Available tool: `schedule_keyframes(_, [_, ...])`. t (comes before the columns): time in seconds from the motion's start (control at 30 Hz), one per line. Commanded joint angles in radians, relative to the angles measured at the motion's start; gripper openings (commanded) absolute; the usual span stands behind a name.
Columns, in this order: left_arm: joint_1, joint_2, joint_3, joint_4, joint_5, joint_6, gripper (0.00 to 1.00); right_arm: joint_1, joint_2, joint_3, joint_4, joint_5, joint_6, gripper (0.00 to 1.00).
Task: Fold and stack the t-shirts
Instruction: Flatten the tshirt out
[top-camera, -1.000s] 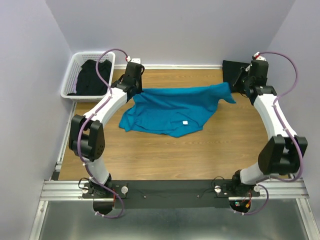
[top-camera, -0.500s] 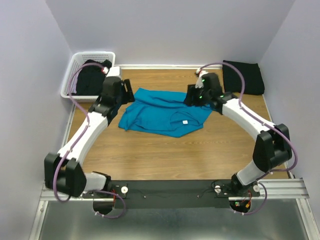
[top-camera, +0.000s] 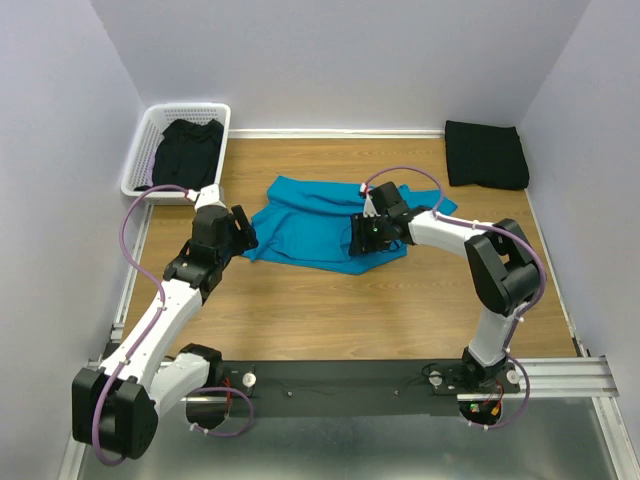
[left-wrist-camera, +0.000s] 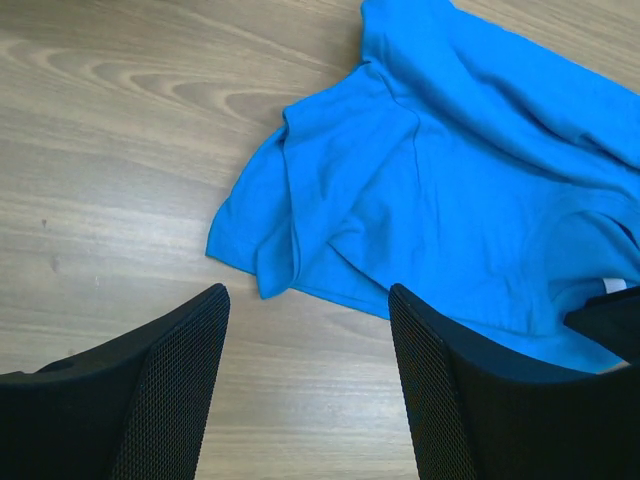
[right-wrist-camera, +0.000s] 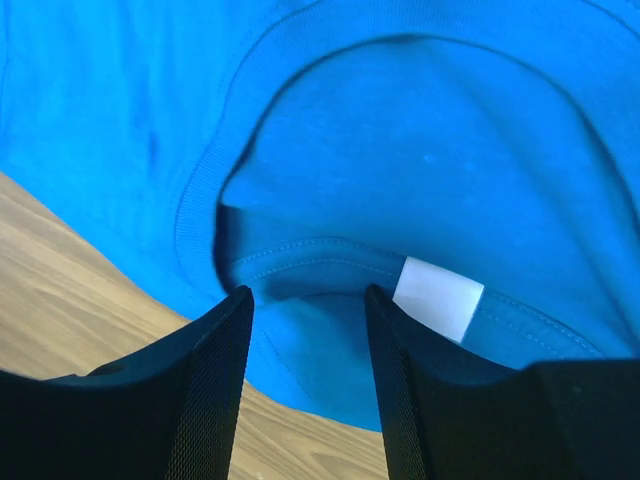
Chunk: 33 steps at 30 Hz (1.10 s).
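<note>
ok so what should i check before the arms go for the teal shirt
1. Left gripper open and empty: ok, jaws apart above the table, beside the sleeve of the teal t-shirt.
2. Right gripper open: ok, jaws apart over the collar, near the white label.
3. Teal t-shirt lying flat: not ok, it is bunched and creased.
4. Right fingertips touching the fabric: cannot tell.
5. Folded black t-shirt away from both arms: ok, it lies at the far right corner.
</note>
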<state>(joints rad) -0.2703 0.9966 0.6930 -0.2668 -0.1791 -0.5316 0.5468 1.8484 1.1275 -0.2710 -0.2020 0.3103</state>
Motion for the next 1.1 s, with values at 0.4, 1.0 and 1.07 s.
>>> schedule_keyframes(0.4, [0.005, -0.035, -0.076, 0.043, 0.064, -0.048, 0.72, -0.375, -0.208, -0.173, -0.08, 0.068, -0.025, 0.57])
schedule_keyframes(1.0, [-0.168, 0.094, -0.106, 0.055, 0.302, -0.074, 0.7, 0.228, -0.27, -0.184, -0.079, -0.051, 0.177, 0.57])
schedule_keyframes(1.07, [-0.181, 0.108, -0.099, 0.055, 0.309, -0.079, 0.7, 0.245, -0.23, -0.183, -0.08, -0.059, 0.182, 0.57])
